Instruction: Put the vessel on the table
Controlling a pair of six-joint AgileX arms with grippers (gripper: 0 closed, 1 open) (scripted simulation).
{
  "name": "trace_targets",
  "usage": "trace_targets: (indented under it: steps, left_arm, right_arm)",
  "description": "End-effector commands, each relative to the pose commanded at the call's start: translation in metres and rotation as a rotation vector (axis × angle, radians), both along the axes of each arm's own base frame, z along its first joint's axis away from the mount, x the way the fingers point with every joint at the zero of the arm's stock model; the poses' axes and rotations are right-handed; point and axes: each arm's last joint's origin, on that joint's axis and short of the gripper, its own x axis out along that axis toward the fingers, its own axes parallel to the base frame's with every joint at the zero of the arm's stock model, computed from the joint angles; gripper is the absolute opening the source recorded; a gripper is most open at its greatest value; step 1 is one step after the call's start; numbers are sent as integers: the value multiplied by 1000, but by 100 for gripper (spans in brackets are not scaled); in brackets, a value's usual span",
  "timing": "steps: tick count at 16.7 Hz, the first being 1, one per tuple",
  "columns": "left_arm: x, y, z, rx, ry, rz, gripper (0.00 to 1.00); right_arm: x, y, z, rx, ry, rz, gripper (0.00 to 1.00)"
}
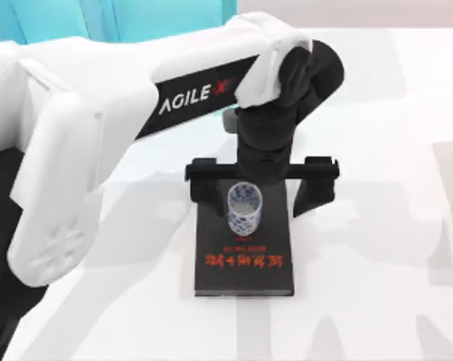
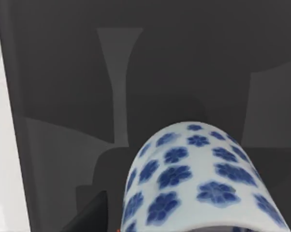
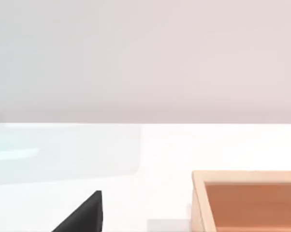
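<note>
White arm casing with white and red "AGILEX" lettering on a black band: the left arm, reaching in from the top view's left across the table (image 1: 377,248) toward its middle.

Left gripper (image 1: 261,174): black, pointing down over the far end of the book, its crossbar wide and its two fingers spread far apart, released and grasping nothing. One finger (image 1: 314,192) hangs past the book's right edge; the other sits at the book's far left corner.

Cup (image 1: 244,209): small white cylinder with blue flower pattern, standing upright on the book, between the spread fingers and just in front of the gripper, touching neither finger as far as the top view shows. In the left wrist view the cup (image 2: 198,179) lies close below the camera against the dark cover.

Book (image 1: 245,274): black, red lettering near its front edge, lying flat on the table beneath the gripper and the cup. The cup rests on it, not on the table.

Shelf unit (image 1: 98,19): turquoise, at the far left behind the arm.

Wooden tray (image 3: 247,200): light wood with orange-brown inside, seen from the right wrist view on the white table.

Right gripper: state cannot be told.
</note>
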Motion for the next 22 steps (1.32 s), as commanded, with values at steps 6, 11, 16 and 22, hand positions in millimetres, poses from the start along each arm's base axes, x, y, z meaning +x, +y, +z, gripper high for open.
trace_targets:
  steps: [6,11,16,22]
  left_arm:
    - [0,0,0,0,0,0,40]
    - [0,0,0,0,0,0,2]
    - [0,0,0,0,0,0,0]
    - [1,0,5,1,-3,1,0]
  right_arm:
    - [0,0,0,0,0,0,100]
    - [0,0,0,0,0,0,100]
    - [0,0,0,0,0,0,100]
    - [0,0,0,0,0,0,100]
